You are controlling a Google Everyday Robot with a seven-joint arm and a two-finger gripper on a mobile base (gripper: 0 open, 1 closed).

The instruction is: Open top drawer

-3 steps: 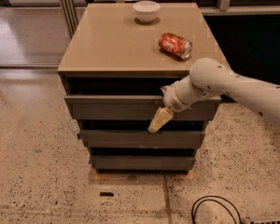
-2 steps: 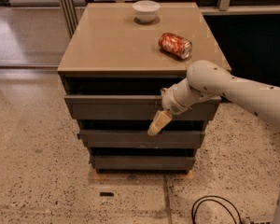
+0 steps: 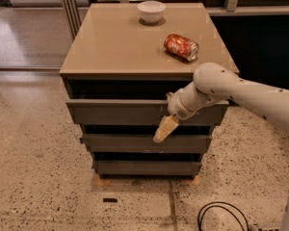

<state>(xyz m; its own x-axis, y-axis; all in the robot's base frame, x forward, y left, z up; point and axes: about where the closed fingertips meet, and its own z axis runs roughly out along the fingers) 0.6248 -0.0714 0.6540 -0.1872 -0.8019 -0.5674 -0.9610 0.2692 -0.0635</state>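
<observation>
the claw (image 3: 164, 128) hangs against the top drawer (image 3: 115, 112) front, right of centre, under the surface's (image 3: 115, 42) front edge; apart or together, i cannot tell.

A white bowl (image 3: 151, 11) is sitting at the table's (image 3: 111, 47) back edge; a red can (image 3: 181, 47) is lying sideways, up above the end effector (image 3: 164, 129).

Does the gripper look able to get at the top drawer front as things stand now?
Probably yes: the gripper is already at the front of the top drawer, right of centre, and nothing stands between them.
</observation>
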